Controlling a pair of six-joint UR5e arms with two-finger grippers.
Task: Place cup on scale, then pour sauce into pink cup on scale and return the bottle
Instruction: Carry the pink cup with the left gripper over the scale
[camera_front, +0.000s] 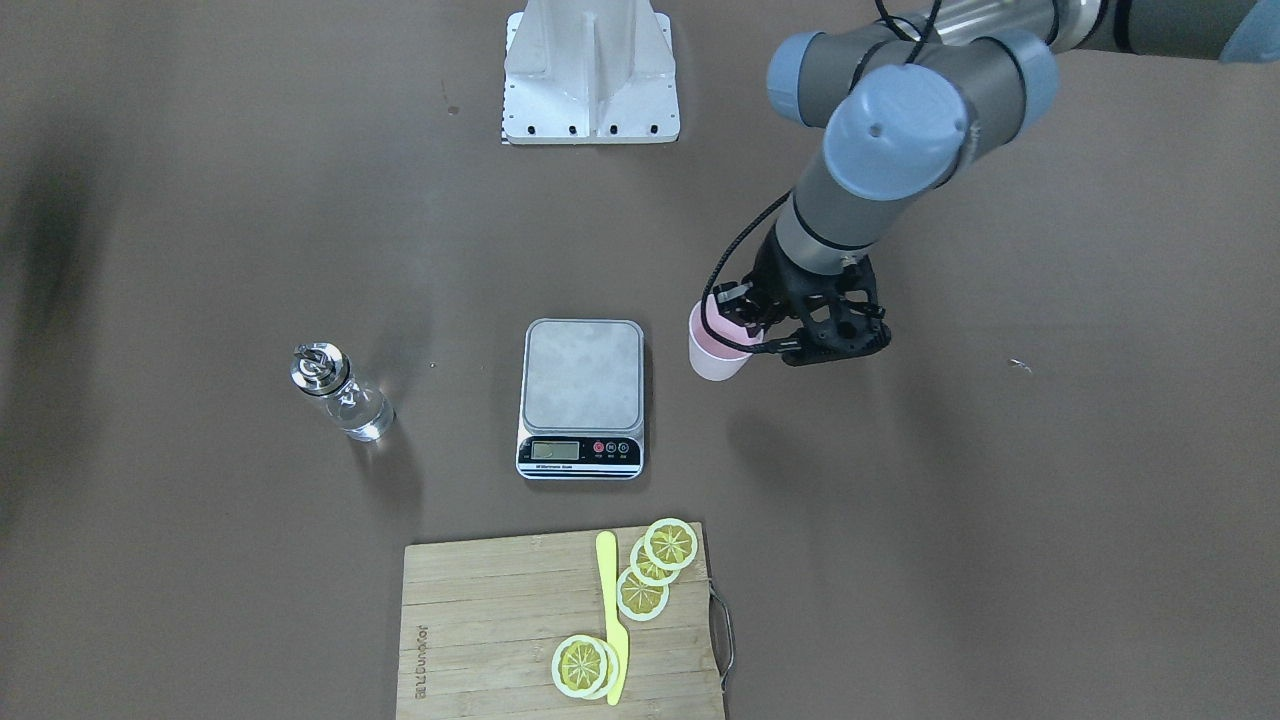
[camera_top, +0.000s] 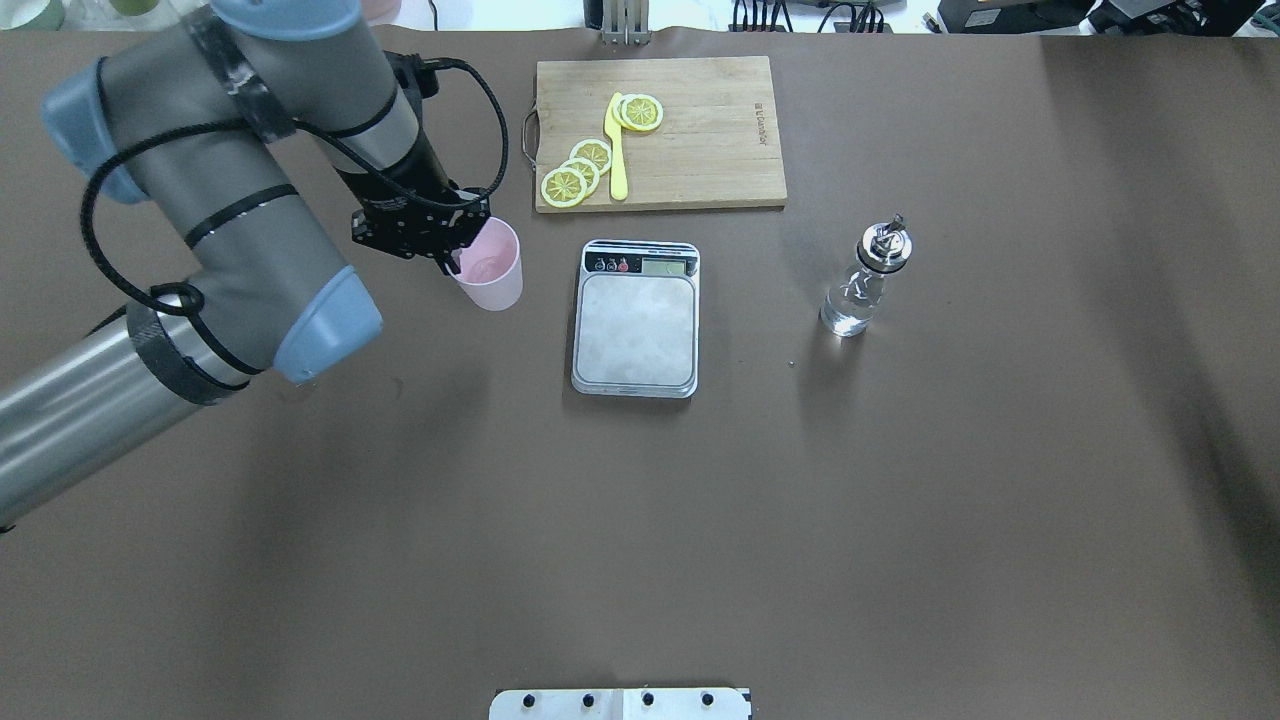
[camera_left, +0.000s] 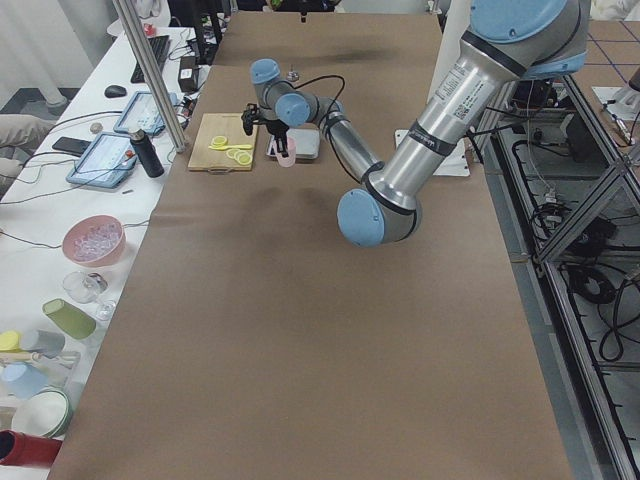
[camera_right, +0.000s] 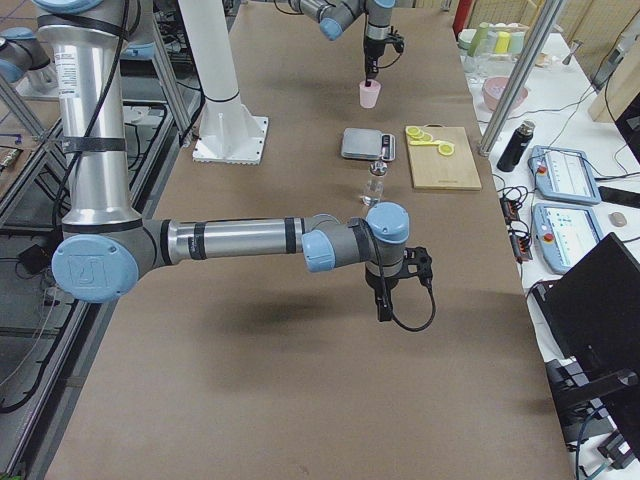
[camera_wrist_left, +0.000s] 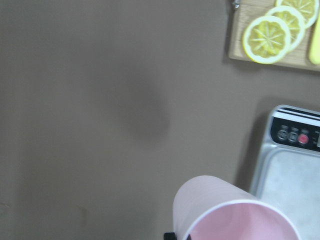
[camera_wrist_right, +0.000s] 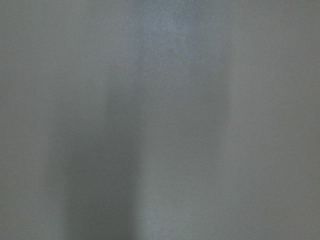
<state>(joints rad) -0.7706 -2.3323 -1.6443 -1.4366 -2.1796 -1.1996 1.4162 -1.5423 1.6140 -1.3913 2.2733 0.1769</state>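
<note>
In the upper left of the overhead view, the left gripper (camera_top: 452, 258) is clamped on the rim of the pink cup (camera_top: 490, 268), gripping the side of the cup that faces the left edge of the frame. The cup is upright with its mouth open upward. Its shadow falls well away from it in the left wrist view, so it seems to hang clear of the table (camera_top: 640, 520), though no view shows the gap plainly.

Just to the right of the cup, near it but not touching, lies the kitchen scale (camera_top: 636, 330) with a bare steel platform and its display strip at the upper end. Further right, well apart from the scale, the glass bottle (camera_top: 862, 285) stands upright on the table, its silver pourer cap on top.

Above the scale, at the top centre of the frame, a wooden cutting board (camera_top: 700, 130) carries lemon slices (camera_top: 565, 186) and a yellow knife (camera_top: 617, 150).

In the exterior right view, the right gripper (camera_right: 384, 312) hangs over bare table in the middle of the frame, fingers pointing down. Whether it is open or closed cannot be told, and its wrist view shows only a blurred surface.
</note>
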